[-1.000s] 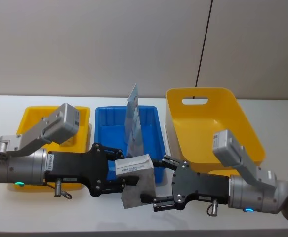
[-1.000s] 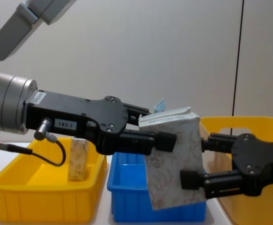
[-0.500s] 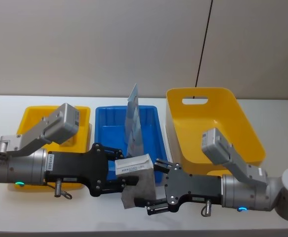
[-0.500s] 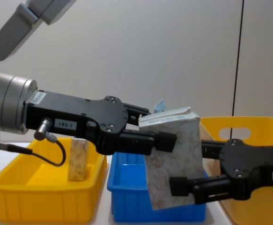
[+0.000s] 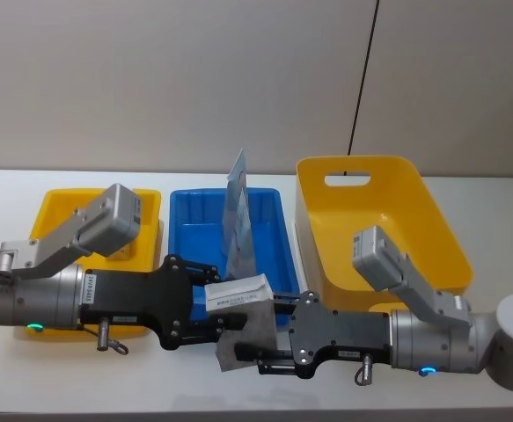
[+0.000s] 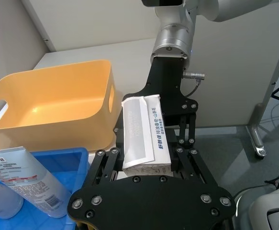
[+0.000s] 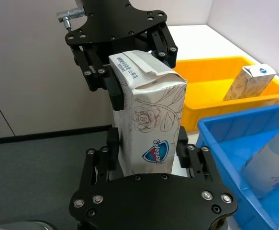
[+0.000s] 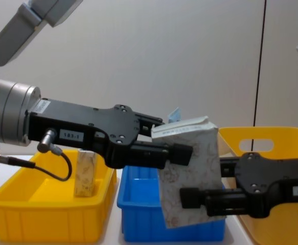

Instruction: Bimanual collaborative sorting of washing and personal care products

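You have the rose-print Safeguard pack (image 5: 238, 297) aloft at the blue bin's (image 5: 199, 237) 6 o'clock, left gripper (image 5: 223, 309) fingers clamped under its white top and right gripper (image 5: 260, 338) fingers closed around its lower half; it looks a light, crushable carton, so squeeze the flat sides gently.

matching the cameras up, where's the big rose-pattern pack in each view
Head view: rose-pattern pack low centre, between left gripper and right gripper.
Chest view: pack centre, tilted, in front of the blue bin.
Left wrist view: pack centre, white top toward camera.
Right wrist view: pack centre, logo side showing.
Shared landmark: the blue bin, next to the pack in all four.
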Controlling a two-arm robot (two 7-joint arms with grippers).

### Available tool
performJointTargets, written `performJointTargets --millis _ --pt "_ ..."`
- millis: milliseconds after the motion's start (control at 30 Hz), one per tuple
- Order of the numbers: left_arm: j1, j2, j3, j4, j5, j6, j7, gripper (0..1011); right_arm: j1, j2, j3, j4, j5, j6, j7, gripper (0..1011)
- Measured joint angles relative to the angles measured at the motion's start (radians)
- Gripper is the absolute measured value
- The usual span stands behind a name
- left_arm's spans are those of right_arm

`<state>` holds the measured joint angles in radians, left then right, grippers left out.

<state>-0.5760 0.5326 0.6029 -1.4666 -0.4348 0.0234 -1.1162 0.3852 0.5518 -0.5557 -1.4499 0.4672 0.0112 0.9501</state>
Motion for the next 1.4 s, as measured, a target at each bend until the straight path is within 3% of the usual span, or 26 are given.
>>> performJointTargets --millis 400,567,667,967,1200,1400 --pt "0.0 0.0 0.0 0.0 0.0 0.0 0.0 427 0.003 -0.001 -0.004 0.0 0.001 0.008 0.002 350" --pt "0.0 0.0 0.0 0.0 0.0 0.0 0.0 435 0.004 -0.001 -0.005 0.0 0.002 0.009 0.002 344" --pt "0.0 0.0 0.0 0.0 0.0 0.0 0.0 493 0.004 -0.001 -0.005 0.0 0.003 0.009 0.002 341" --pt "0.0 0.0 0.0 0.0 0.0 0.0 0.0 808 -0.014 0.01 -0.001 -0.026 0.019 0.007 -0.001 342" --pt "0.0 0.0 0.0 0.0 0.0 0.0 0.0 976 -0.037 0.027 0.007 -0.055 0.028 0.002 -0.015 341" --pt "0.001 0.001 0.0 0.0 -0.002 0.0 0.002 1001 -0.061 0.043 0.02 -0.081 0.032 -0.004 -0.047 341"
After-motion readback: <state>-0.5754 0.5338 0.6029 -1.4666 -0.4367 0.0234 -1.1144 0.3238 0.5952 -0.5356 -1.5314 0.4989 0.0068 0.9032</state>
